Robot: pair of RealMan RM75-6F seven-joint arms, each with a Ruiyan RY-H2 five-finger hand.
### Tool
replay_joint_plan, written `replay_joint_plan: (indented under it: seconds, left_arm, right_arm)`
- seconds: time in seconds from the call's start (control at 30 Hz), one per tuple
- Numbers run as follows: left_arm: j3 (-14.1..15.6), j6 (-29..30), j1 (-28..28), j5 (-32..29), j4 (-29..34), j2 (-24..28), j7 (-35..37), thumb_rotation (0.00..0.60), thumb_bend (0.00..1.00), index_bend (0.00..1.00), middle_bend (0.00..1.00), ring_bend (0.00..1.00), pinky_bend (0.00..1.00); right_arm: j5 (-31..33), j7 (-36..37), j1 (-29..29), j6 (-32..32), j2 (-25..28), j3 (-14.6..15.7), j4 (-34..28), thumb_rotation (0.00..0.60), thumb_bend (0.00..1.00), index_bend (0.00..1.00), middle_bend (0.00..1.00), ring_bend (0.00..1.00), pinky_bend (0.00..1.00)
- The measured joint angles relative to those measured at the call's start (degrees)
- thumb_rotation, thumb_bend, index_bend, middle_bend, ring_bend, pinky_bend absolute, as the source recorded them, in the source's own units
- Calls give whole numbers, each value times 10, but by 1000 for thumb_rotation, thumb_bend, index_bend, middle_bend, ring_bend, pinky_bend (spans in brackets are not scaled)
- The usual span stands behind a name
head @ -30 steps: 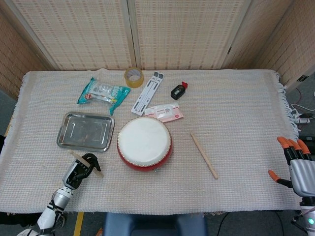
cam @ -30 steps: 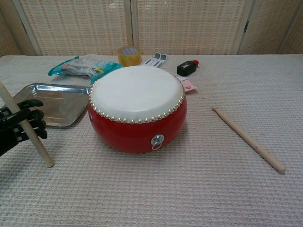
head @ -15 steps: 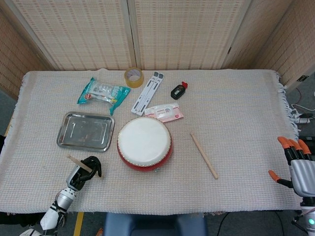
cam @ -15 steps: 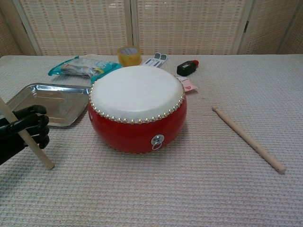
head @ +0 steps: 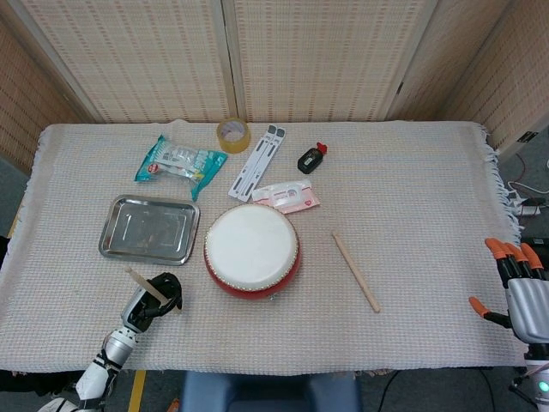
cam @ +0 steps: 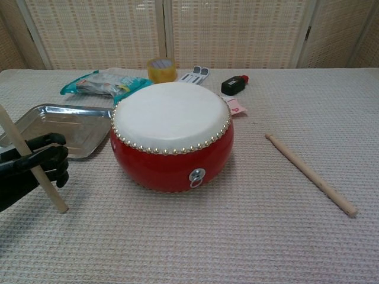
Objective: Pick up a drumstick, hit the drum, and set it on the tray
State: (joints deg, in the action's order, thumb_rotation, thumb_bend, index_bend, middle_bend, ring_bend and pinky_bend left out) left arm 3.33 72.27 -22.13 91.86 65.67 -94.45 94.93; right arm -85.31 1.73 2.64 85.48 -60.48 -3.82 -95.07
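A red drum point(head: 252, 250) point(cam: 172, 135) with a white skin stands mid-table. My black left hand point(head: 154, 294) point(cam: 32, 165) grips a wooden drumstick point(head: 142, 281) point(cam: 29, 160), held steeply tilted at the table's front left, below the metal tray point(head: 147, 229) point(cam: 70, 128) and left of the drum. A second drumstick point(head: 355, 270) point(cam: 309, 173) lies flat to the right of the drum. My right hand point(head: 517, 286), with orange fingertips, hangs off the table's right front edge, fingers apart, holding nothing.
Behind the drum lie a green snack bag point(head: 178, 162), a roll of yellow tape point(head: 232, 134), a white folding stand point(head: 257, 160), a black bottle with a red cap point(head: 310, 159) and a pink-white packet point(head: 288, 197). A woven cloth covers the table.
My left hand has drawn slightly back and to the right with the drumstick, which now stands more upright. The right hand has stayed in place.
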Motion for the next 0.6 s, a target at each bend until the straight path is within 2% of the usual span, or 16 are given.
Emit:
replay_joint_plan:
  seconds: [0.17,0.6]
  left_arm:
    - [0,-3,-2,-2,1,-1,-16,600,236,519,633,612,619]
    - [4,-7,-4,-1,-3,-7,-33,600,236,647,726,704,642]
  right_arm:
    - [0,0,-1,2,0,0,0,600,182,0,85,0,35]
    - [0,-2,-1,1,1,0,-1,600,182,0,85,0,35]
